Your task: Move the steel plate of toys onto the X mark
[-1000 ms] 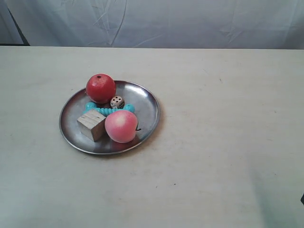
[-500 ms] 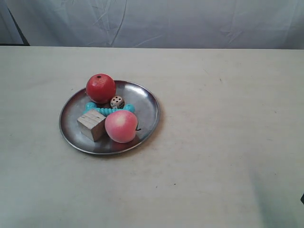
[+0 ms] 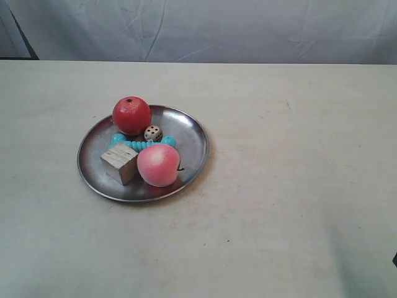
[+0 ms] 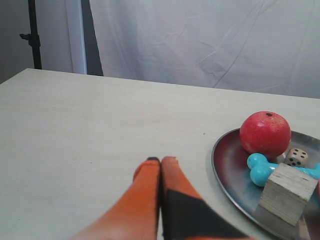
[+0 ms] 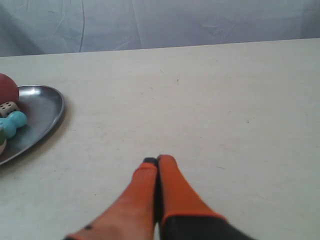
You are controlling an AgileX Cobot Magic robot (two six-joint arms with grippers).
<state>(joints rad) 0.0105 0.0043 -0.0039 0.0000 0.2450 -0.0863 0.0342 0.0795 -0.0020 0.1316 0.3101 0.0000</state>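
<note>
The steel plate (image 3: 189, 133) lies on the table left of centre in the exterior view. It carries a red apple (image 3: 131, 115), a pink-red peach (image 3: 158, 165), a turquoise bone (image 3: 167, 141), a wooden cube (image 3: 120, 162) and a small die (image 3: 153, 133). My left gripper (image 4: 160, 160) is shut and empty, high over bare table beside the plate's rim (image 4: 227, 160), apart from it. My right gripper (image 5: 157, 160) is also shut and empty, some way from the plate's other side (image 5: 42, 107). I cannot make out the X mark in any view.
The pale table (image 3: 298, 186) stretches wide to the right of the plate. A white cloth backdrop (image 3: 217, 31) hangs behind the far edge. A dark stand (image 4: 34, 35) rises past the table's corner in the left wrist view.
</note>
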